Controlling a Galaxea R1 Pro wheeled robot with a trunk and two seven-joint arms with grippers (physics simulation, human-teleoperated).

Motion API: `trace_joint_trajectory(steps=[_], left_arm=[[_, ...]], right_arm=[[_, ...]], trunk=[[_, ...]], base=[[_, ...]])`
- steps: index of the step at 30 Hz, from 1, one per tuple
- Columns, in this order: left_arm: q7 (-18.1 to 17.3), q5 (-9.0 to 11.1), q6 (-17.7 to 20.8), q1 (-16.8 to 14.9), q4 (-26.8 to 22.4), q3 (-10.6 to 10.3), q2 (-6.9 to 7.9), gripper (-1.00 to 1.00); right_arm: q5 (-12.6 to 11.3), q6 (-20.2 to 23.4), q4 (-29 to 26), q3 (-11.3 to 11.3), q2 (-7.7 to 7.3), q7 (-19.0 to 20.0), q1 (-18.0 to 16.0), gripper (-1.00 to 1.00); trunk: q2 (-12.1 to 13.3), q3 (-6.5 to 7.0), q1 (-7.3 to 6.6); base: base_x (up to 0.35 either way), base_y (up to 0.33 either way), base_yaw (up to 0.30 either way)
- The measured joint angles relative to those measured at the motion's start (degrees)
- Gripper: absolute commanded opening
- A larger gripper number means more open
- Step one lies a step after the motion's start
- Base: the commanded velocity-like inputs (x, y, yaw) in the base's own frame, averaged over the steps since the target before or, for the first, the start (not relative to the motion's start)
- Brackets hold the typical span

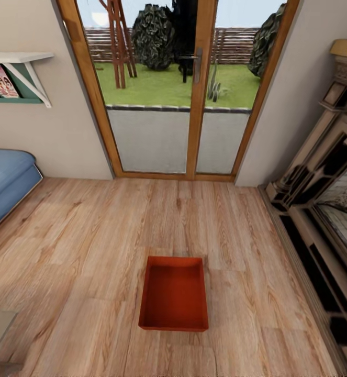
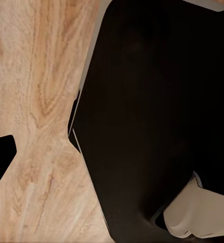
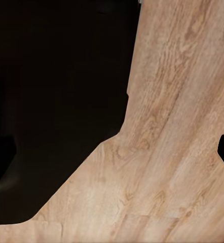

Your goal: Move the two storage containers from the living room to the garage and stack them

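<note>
Since the storage container (image 1: 174,300) lies low on the wood floor (image 1: 89,251), a careless reach may push it away; whether the jaws are open, I cannot tell.

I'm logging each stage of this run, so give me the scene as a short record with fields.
room: living room, wood-plank floor
container: one orange-red storage container on the floor, open side up, nothing in it
ahead: glass patio door onto a garden
left side: blue sofa, wall shelf
right side: fireplace
claws: state cannot be told
task stage: container not yet picked up
</note>
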Motion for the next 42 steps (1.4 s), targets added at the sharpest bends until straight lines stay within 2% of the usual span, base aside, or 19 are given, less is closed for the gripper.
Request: trace_joint_trajectory(steps=[42], left_arm=[[0.0, 0.0, 0.0, 0.0, 0.0, 0.0, -0.04, 1.00]], right_arm=[[-0.5, 0.0, 0.0, -0.6, 0.07, 0.0, 0.0, 1.00]], trunk=[[0.0, -3.85, 0.00]], base=[[0.000, 0.000, 0.000]])
